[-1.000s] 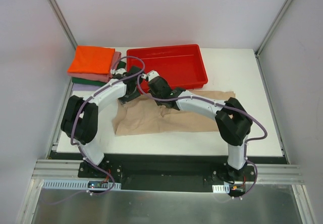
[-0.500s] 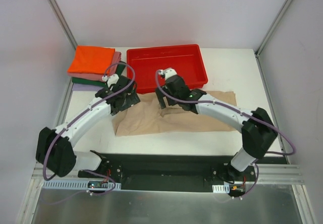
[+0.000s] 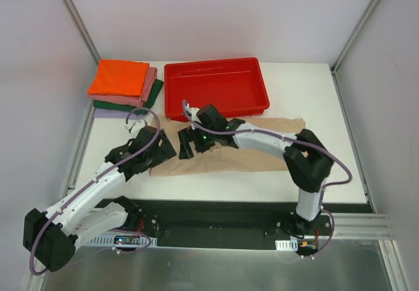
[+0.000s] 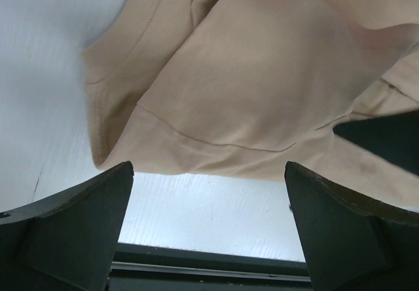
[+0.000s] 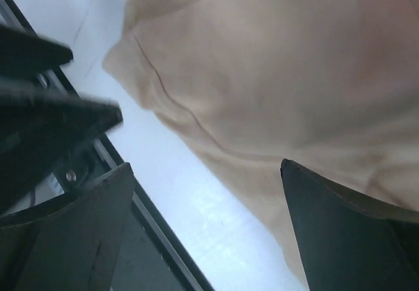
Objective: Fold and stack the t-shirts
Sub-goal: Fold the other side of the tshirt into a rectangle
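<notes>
**A:** Top view. Where's the work?

**B:** The beige t-shirt is spread flat just in front of the red tray. Its long axis runs parallel to the tray's front wall. The folded stack sits left of the tray: orange shirt on top, then pink shirt, dark green shirt and lavender shirt.

**A:** Arms?

**B:** Both are at the shirt's end below the tray's left front corner. The left gripper is over the corner farthest from the tray. The right gripper is just beside it, closer to the tray.

**A:** Left wrist?

**B:** The left gripper has its jaws spread wide with nothing between them. The shirt's hemmed edge lies just beyond the fingertips, on the tray side.

**A:** Right wrist?

**B:** Same there. The right gripper is spread and empty, with the shirt filling the view ahead. The left gripper shows as a dark blur away from the tray.

**A:** Call?

**B:** My guess is the left will stay at that end while the right goes to the shirt's right end. The left arm is nearer the outer corner and the right nearer the tray-side one.
</notes>
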Motion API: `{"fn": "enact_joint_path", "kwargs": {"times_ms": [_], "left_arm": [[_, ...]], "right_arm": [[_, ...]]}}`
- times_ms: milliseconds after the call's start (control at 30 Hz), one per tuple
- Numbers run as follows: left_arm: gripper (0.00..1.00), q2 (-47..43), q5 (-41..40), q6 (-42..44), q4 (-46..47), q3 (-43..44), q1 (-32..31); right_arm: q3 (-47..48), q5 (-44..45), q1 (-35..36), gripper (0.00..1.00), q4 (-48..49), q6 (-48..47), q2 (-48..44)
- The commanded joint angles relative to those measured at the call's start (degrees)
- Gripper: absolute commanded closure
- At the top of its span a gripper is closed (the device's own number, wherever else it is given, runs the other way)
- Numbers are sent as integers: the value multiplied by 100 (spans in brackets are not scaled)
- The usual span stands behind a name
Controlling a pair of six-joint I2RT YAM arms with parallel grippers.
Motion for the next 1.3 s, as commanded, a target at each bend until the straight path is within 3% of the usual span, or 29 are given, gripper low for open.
{"fn": "enact_joint_path", "kwargs": {"times_ms": [0,267,467,600,767,900,1033,1133,1267], "left_arm": [[1,-376,17,-163,-60,-416,10],[1,-447,131,-172,-60,-584,10],[1,-351,201,-172,-52,-435,10],[1,-237,237,-110,-43,-180,10],[1,115,447,30,246,163,10],[1,623,466,145,817,347,2],[1,1501,737,399,1345,865,2],[1,2257,668,505,1513,1252,2],[1,2935,641,391,1539,1420,2]], "right_arm": [[1201,-284,-96,4,95,92,910],[2073,-125,-439,4,-143,162,2071],[1986,-538,-466,4,-205,153,1986],[1609,-627,-474,4,-275,-13,1082],[433,294,-562,4,-539,-364,-824],[-736,849,-992,4,-680,-426,-2188],[-1975,1526,-1860,4,-680,-295,-3190],[-2504,1737,-2643,4,-619,-365,-3464],[-2576,2061,-3479,4,-575,-514,-3079]]}}
